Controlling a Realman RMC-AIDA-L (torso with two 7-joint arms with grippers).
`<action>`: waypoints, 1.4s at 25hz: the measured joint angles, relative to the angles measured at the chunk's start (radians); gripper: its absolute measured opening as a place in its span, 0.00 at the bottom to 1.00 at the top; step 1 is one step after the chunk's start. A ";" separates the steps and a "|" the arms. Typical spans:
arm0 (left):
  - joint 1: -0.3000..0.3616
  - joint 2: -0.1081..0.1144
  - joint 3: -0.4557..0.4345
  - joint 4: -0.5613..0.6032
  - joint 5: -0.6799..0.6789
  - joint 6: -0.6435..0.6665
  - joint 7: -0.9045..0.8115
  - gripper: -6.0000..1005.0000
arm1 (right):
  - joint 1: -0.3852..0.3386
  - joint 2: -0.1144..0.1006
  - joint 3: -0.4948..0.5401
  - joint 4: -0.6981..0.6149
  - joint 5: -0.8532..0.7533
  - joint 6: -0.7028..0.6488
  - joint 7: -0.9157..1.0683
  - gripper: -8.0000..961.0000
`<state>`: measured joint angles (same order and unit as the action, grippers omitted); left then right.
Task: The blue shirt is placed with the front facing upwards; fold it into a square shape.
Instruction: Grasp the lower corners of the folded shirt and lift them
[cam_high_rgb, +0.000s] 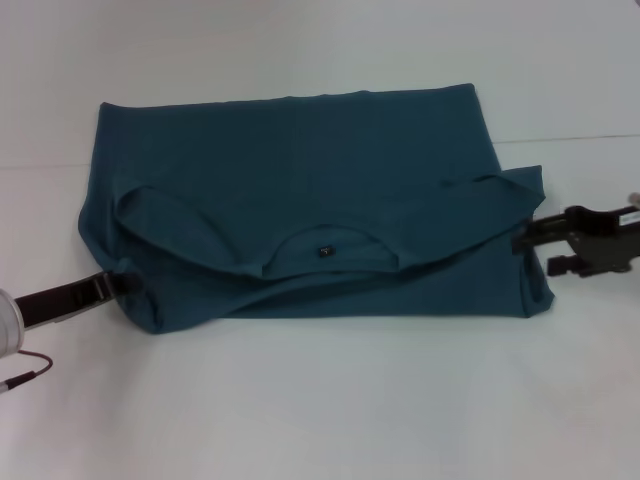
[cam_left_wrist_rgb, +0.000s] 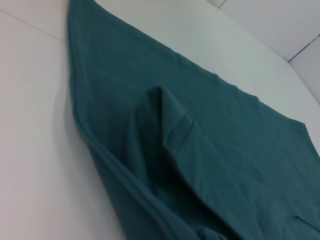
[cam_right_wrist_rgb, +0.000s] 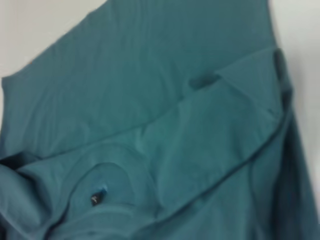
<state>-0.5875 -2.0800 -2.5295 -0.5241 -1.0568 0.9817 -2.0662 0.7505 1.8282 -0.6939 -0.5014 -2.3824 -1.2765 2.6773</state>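
i see the blue shirt (cam_high_rgb: 300, 180) spread on the white desk (cam_high_rgb: 320, 400), filling the middle of my head view, hem edge at 12 o'clock, neckline toward 6. it's partly folded: the collar side is doubled over the body, sleeves tucked in as flaps, and the small black label (cam_high_rgb: 324, 251) inside the neckline sits near center, slightly toward 6. the print isn't visible.

left end effector (cam_high_rgb: 122, 281) is at about 8 o'clock, tip touching the shirt's lower left corner where the fabric bunches. can't tell if it's open or clamped, the tip is buried in cloth. a thin red cable (cam_high_rgb: 30, 372) trails under that arm at the frame edge.

right end effector (cam_high_rgb: 520, 240) is at about 3 o'clock, black, tip right at the shirt's right edge under the sleeve flap. it's open.

left wrist view: only shirt (cam_left_wrist_rgb: 210, 150) with a raised fold and the edge seam against the desk (cam_left_wrist_rgb: 35, 125). right wrist view: shirt (cam_right_wrist_rgb: 150, 75) fills it, neckline curve and label (cam_right_wrist_rgb: 96, 198) visible, folded layer running across.
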 joint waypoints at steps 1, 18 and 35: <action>0.000 0.000 0.000 0.000 0.000 0.000 0.000 0.05 | -0.001 -0.005 0.000 -0.003 -0.016 -0.011 0.006 0.76; 0.000 -0.003 0.000 0.001 -0.003 0.000 0.000 0.05 | -0.017 0.010 -0.003 -0.006 -0.141 -0.016 0.035 0.77; 0.000 -0.001 0.000 0.001 -0.008 0.000 0.007 0.05 | -0.014 0.046 -0.004 -0.003 -0.141 0.043 0.026 0.77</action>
<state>-0.5876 -2.0813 -2.5295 -0.5231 -1.0646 0.9817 -2.0589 0.7363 1.8740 -0.6980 -0.5042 -2.5234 -1.2334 2.7031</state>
